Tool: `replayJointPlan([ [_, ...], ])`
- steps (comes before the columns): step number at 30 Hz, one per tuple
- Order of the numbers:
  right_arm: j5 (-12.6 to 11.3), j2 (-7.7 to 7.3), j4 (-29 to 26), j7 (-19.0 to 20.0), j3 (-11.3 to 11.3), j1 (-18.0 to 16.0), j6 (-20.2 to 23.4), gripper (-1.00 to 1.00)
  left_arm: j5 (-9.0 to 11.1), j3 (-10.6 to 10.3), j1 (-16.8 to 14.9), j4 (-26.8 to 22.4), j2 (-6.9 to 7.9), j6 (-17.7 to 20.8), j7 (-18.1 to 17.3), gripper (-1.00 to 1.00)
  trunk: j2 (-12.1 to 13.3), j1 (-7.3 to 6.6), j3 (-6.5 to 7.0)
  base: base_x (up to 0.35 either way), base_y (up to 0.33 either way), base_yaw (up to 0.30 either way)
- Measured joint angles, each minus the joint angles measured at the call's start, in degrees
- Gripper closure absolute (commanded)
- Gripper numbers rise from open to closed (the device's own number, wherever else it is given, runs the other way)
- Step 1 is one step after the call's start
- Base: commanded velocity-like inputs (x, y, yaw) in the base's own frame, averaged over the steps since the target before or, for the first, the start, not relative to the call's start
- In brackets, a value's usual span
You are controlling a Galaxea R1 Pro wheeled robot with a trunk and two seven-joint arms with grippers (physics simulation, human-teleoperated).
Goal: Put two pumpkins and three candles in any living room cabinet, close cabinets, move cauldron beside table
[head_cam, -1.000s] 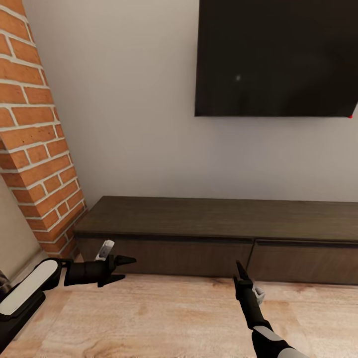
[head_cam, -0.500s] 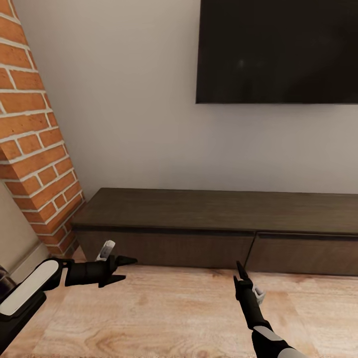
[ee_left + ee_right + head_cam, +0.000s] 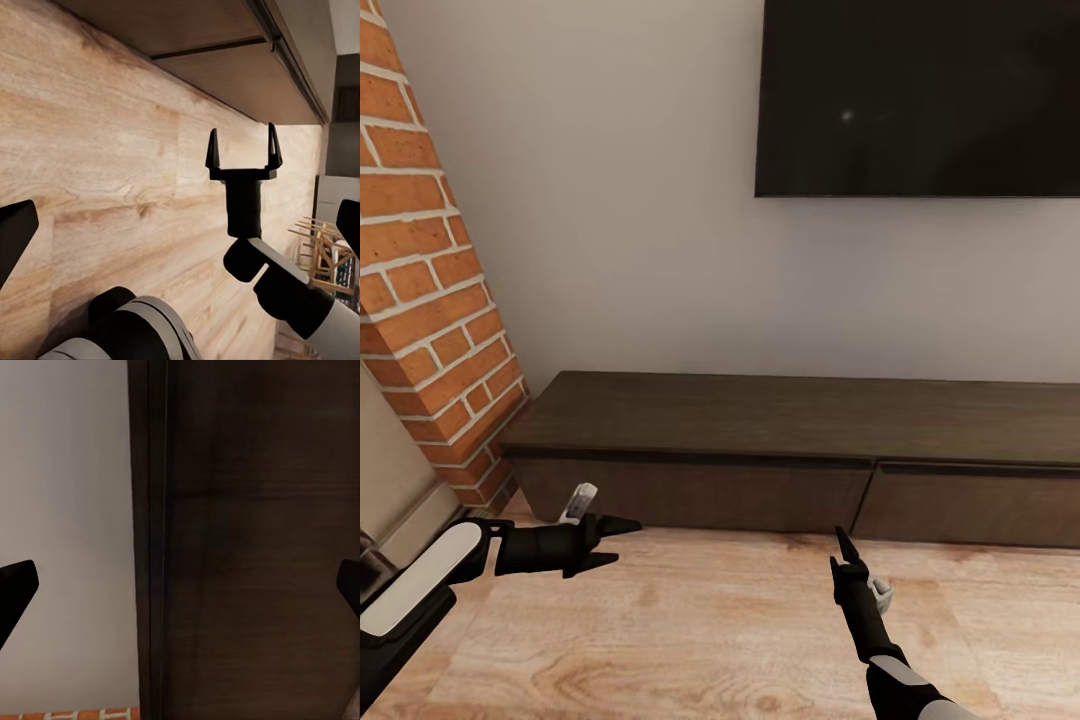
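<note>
1. The left claw [image 3: 622, 541] hangs low over the plank floor [image 3: 690, 640], its prongs spread wide and holding nothing, pointing sideways along the foot of the cabinet [image 3: 780, 440].
2. The right claw [image 3: 844, 545] points at the cabinet front; the left wrist view shows its two prongs parted and empty [image 3: 242, 150].
3. The cabinet stands against the wall under the TV [image 3: 920, 95], beside the brick fireplace [image 3: 430, 290], both drawer fronts closed.
4. Judgement: the fronts are stiff, smooth and handleless, so a prong probably has to hook the dark gap under the top edge; the drawer may drag heavily.
</note>
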Motion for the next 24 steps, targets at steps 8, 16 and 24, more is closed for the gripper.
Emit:
replayJointPlan([
  [8,-0.05,0.0,0.0,0.02,0.0,0.0,0.01,-1.0,0.02,-0.06,0.08,-0.04,-0.01,-0.02,-0.01,-1.0,0.0,-0.01,0.0,0.094,0.0,0.0],
  [16,-0.03,-0.03,0.0,0.07,0.0,0.0,0.02,-1.0,0.43,-4.74,0.1,-0.1,0.05,-0.02,-5.75,-1.0,0.0,0.0,0.0,0.017,0.0,0.0],
  [24,-0.05,0.0,0.0,0.15,0.0,0.0,0.02,-1.0,0.96,-11.26,0.11,0.42,0.84,0.04,-19.63,-1.0,0.0,-0.02,0.0,0.15,0.0,0.0],
])
